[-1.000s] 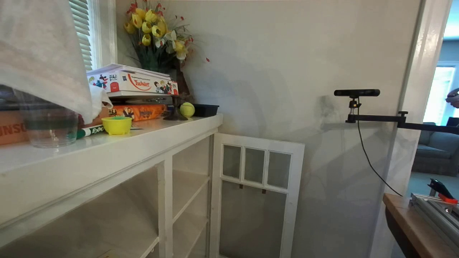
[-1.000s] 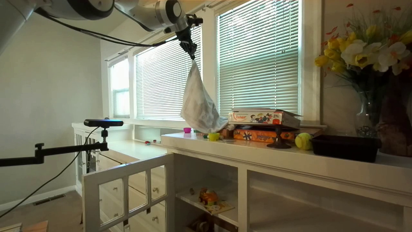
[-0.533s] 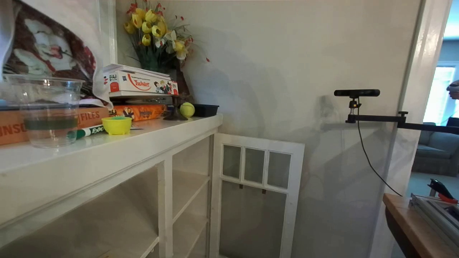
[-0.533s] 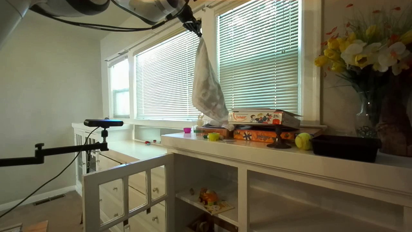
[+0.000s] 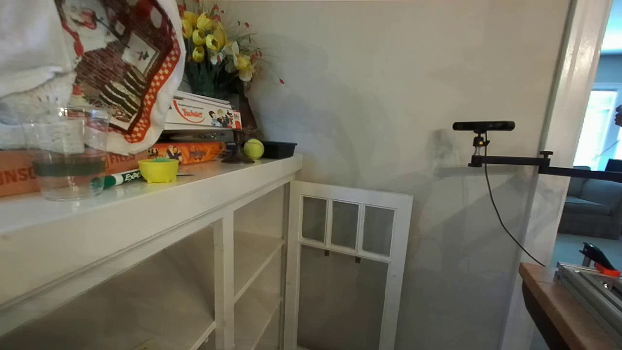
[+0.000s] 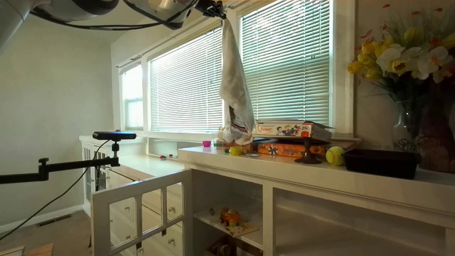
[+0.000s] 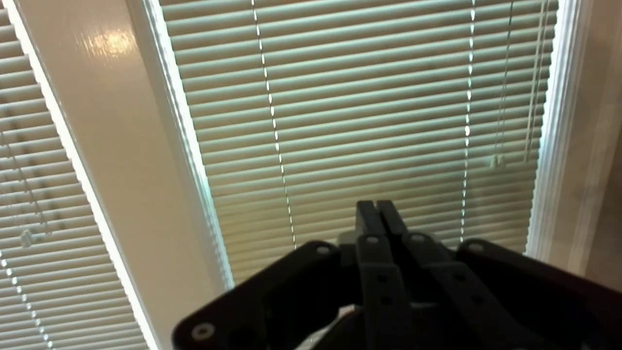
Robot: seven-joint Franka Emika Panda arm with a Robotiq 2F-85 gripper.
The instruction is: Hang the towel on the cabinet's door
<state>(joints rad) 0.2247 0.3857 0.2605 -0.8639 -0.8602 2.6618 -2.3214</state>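
My gripper (image 6: 223,16) is shut on the top corner of the towel (image 6: 234,78), high in front of the windows. The off-white towel hangs down in a long fold, its lower end just over the counter by the boxes. It also shows in an exterior view (image 5: 116,87), with a printed snowman picture and a red checked border facing out; its top is cut off there. In the wrist view the fingertips (image 7: 375,201) are together and the gripped corner is hidden. The cabinet's door (image 6: 139,217) stands open, white-framed with panes, lower than the towel; it also shows in an exterior view (image 5: 352,192).
On the counter (image 6: 213,156) stand a clear cup (image 5: 68,180), a yellow cup (image 5: 159,171), a Twister box (image 6: 284,129) on an orange box (image 6: 280,148), a tennis ball (image 6: 335,155) and a black tray (image 6: 382,163). A camera on an arm (image 6: 114,136) stands near the door.
My gripper has risen, taking the towel with it. The towel has swung and unfolded so its printed side shows. The door has not moved.
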